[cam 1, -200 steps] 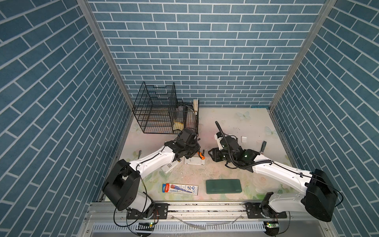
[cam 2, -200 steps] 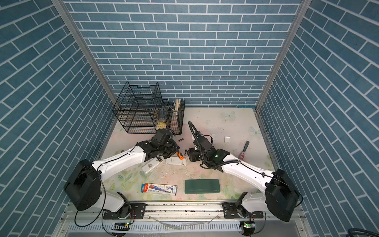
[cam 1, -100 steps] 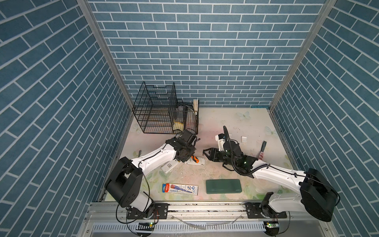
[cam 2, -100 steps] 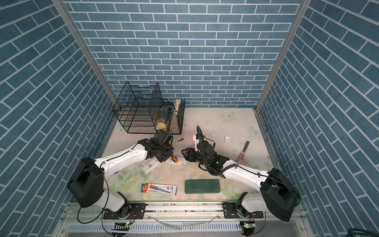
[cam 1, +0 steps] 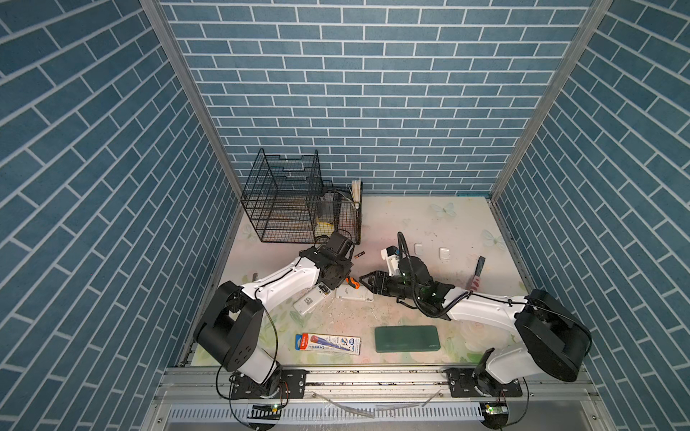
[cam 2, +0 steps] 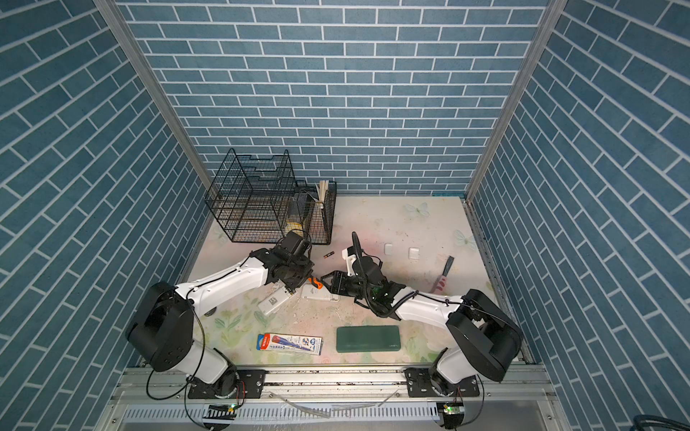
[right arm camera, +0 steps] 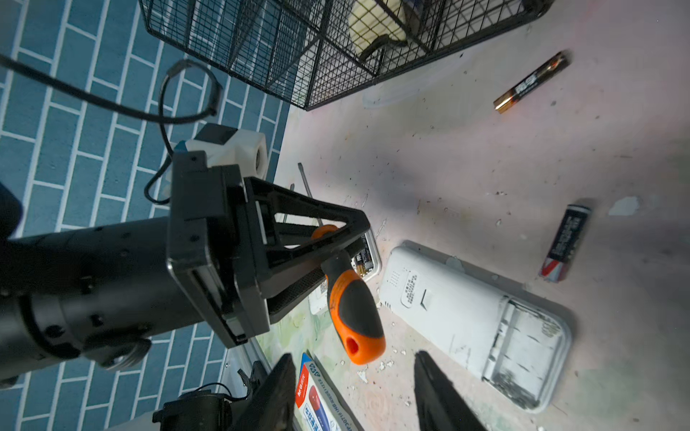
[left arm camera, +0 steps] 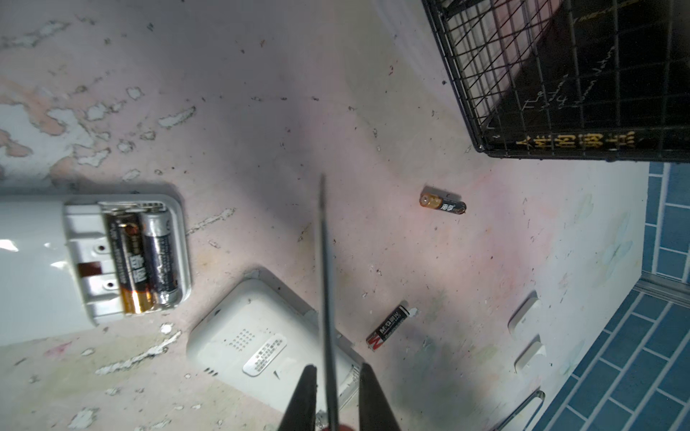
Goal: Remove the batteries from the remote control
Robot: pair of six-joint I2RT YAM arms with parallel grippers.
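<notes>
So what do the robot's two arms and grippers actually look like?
Both arms have white link shells with bulky black joint housings and loose black cables. The left gripper is a black open triangular frame with a white-and-black camera block. The right gripper is black with tapered fingers and a looping black cable.

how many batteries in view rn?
4. Two sit in the open compartment of the white remote control: black-and-gold battery and silver-grey battery. Loose on the table: black-and-gold battery near the wire basket, black-and-red battery. More may be hidden.

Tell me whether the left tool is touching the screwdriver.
Touching. In the right wrist view the left tool is shut on the screwdriver, its fingers clamped where the orange-and-black handle meets the shaft.
</notes>
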